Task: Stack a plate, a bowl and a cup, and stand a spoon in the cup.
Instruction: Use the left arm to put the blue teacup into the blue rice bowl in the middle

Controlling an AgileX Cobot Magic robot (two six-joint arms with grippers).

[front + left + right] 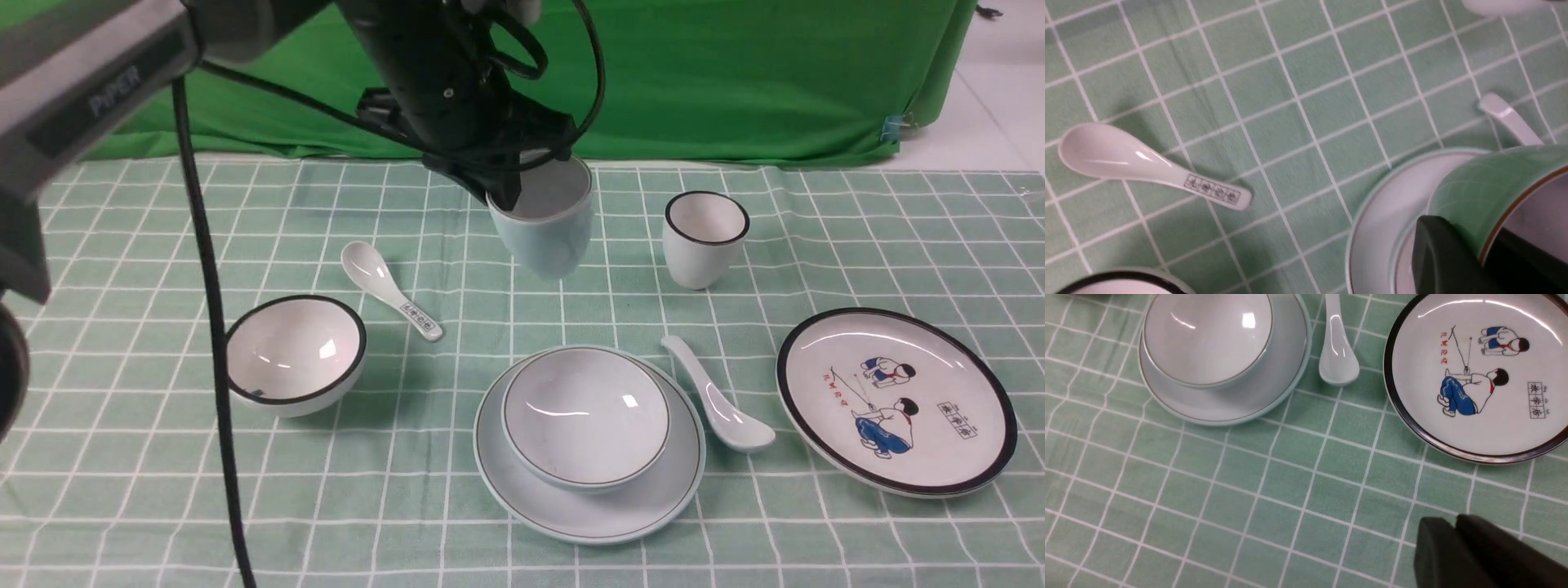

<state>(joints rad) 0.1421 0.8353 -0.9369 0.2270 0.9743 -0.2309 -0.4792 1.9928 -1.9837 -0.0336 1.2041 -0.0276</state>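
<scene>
1. Here the plate (588,510) lies on the counter (392,490), the bowl (584,415) seated in it: that is the target.
2. The cup (545,233) hangs above the counter behind them, its rim pinched by the left end effector (510,192).
3. Centre it over the bowl, lower gently, release only once seated.
4. The spoon (718,404) waits just right of the plate; the right end effector (1453,547) looks closed, empty.

The front camera is looking forward and down from between the arms, taking in the whole checked tablecloth (122,490) up to the green backdrop (735,82). Both wrist cameras are looking down from close above the cloth, each sharing the pale plate (1241,408) and plain spoon (1337,355) with the front view.
</scene>
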